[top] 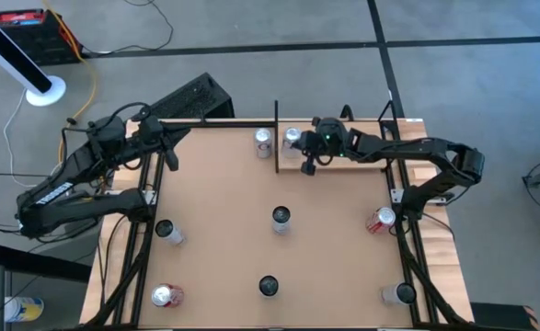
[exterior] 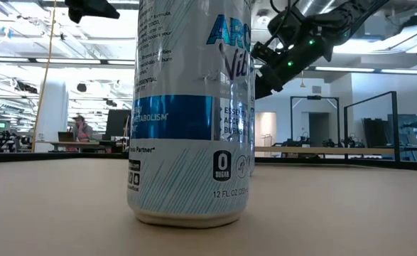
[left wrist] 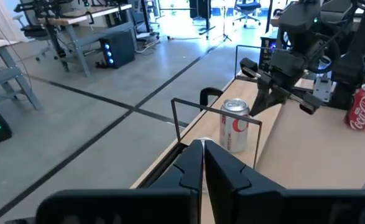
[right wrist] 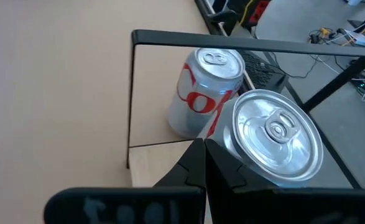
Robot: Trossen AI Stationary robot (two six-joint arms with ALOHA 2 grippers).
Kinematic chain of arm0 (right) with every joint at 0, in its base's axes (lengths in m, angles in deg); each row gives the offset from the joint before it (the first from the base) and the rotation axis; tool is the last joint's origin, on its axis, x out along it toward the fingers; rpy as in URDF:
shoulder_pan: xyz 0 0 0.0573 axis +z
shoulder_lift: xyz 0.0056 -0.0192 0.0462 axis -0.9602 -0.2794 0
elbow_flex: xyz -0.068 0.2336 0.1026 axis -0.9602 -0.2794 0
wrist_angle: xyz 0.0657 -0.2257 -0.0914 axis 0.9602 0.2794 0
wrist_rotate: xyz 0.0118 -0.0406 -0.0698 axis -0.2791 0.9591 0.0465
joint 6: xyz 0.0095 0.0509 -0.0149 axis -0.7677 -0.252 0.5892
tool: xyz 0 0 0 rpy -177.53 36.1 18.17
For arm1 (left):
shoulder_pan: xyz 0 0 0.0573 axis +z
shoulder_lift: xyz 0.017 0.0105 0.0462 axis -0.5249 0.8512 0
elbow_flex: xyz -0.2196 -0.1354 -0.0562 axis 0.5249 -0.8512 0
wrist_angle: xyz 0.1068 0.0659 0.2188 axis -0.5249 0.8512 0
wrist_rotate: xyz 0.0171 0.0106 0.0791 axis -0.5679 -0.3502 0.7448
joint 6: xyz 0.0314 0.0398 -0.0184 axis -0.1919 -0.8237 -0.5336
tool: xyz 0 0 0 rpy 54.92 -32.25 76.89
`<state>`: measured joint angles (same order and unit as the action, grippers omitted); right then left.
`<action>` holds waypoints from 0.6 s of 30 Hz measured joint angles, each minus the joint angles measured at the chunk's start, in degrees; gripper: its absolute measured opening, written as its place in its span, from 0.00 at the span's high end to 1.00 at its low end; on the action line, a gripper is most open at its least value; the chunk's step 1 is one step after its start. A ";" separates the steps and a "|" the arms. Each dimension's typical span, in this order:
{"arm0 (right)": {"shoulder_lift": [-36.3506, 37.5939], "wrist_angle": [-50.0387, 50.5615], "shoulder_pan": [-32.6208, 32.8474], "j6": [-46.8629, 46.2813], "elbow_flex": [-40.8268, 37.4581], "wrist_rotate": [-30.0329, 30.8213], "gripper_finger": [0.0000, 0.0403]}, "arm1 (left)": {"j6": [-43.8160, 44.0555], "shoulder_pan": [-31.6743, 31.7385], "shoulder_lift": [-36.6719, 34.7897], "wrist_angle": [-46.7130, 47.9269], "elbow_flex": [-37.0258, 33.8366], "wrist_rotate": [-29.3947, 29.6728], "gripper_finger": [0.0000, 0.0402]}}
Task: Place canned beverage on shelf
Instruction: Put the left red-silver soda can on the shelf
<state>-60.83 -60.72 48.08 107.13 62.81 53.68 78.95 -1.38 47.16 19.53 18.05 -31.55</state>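
With 1 can point(top: 292, 137) standing on the shelf point(top: 343, 164) beside your empty, pressed-together right gripper point(top: 308, 168), placement looks done; next, back off toward another can, left gripper point(top: 170, 162) likewise pressed together, idle at the tabletop's point(top: 224, 239) corner.

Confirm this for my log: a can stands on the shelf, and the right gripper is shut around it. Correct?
Not quite. The can stands on the shelf, but the right gripper is shut on nothing, fingers together beside the can. The right wrist view shows it.

Eight cans point(top: 281, 219) — one shelf point(top: 343, 164)
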 joint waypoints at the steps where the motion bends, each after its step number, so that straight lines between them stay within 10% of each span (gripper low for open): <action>1: 0.00 -0.19 -0.20 -0.04 0.00 0.02 0.95 | 0.07 0.00 -0.01 0.01 0.00 0.00 1.00; 18: -0.11 -3.22 1.30 -2.98 -0.04 0.06 0.95 | 0.86 -0.02 0.00 1.05 0.00 0.00 1.00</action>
<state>-60.94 -63.94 49.38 104.15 62.77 53.73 79.81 -1.40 47.16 20.58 18.05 -31.56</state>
